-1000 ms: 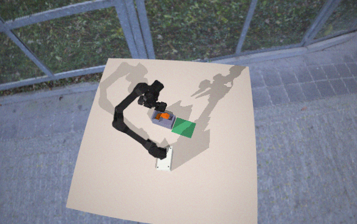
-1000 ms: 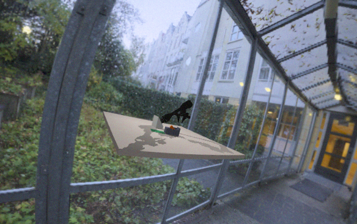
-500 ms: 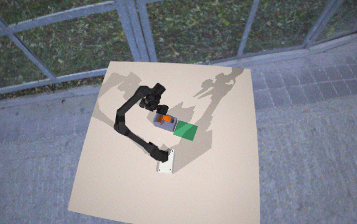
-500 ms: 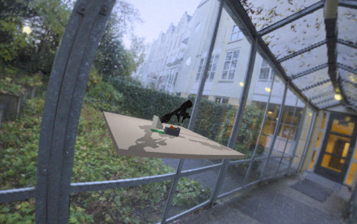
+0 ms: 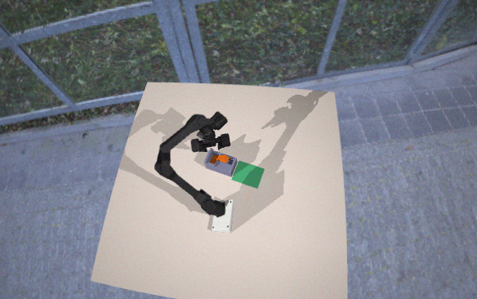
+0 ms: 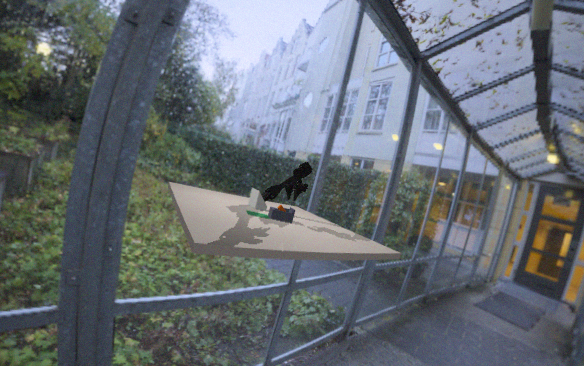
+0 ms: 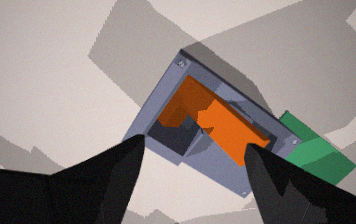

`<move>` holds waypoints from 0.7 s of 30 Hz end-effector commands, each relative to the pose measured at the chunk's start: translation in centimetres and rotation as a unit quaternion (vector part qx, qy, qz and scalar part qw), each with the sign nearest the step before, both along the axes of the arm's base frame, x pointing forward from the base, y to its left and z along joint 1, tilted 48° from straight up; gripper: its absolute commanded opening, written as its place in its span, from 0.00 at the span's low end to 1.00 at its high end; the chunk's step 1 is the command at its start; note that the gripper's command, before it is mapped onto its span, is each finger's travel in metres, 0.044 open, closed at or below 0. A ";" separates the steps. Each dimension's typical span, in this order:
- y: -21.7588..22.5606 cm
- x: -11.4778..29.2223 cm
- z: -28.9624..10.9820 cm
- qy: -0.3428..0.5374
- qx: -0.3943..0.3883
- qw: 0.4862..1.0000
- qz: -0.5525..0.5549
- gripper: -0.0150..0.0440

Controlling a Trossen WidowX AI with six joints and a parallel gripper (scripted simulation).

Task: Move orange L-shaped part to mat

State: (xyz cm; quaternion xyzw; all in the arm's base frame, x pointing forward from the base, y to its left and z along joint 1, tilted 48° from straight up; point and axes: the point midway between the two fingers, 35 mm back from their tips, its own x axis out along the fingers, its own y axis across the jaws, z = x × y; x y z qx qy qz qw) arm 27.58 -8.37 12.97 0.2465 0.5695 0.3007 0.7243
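The orange L-shaped part [image 5: 222, 158] [image 6: 281, 207] [image 7: 215, 120] lies tilted in the pocket of the grey tray [image 5: 222, 170] [image 6: 281, 215] [image 7: 154, 109]. Its L-shaped end is sunk and in shadow, and its straight end, on the mat's side, sticks up out of the pocket. My gripper [image 5: 211, 144] [image 6: 292, 188] [image 7: 195, 146] is open and empty. It hangs above the tray's far side and touches nothing. In the wrist view the raised end lies close to my right finger. The green mat [image 5: 248, 174] [image 6: 257, 214] [image 7: 315, 155] lies flat right beside the tray.
The arm's white base block [image 5: 222, 216] [image 6: 256, 200] stands on the beige table [image 5: 286, 229] in front of the tray. Glass walls and grey metal bars surround the table.
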 end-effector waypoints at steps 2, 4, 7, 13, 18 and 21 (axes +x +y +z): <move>-1.4 -0.6 -1.5 -0.146 -0.037 0.978 0.143 0.73; -1.9 -0.8 -2.1 -0.203 -0.049 0.957 0.199 0.73; -2.6 -1.2 -3.0 -0.288 -0.068 0.913 0.280 0.73; -3.2 -1.5 -3.7 -0.353 -0.081 0.867 0.342 0.73; -3.1 -1.5 -3.8 -0.353 -0.081 0.867 0.342 0.73; -2.5 -1.3 -4.3 -0.353 -0.081 0.867 0.342 0.73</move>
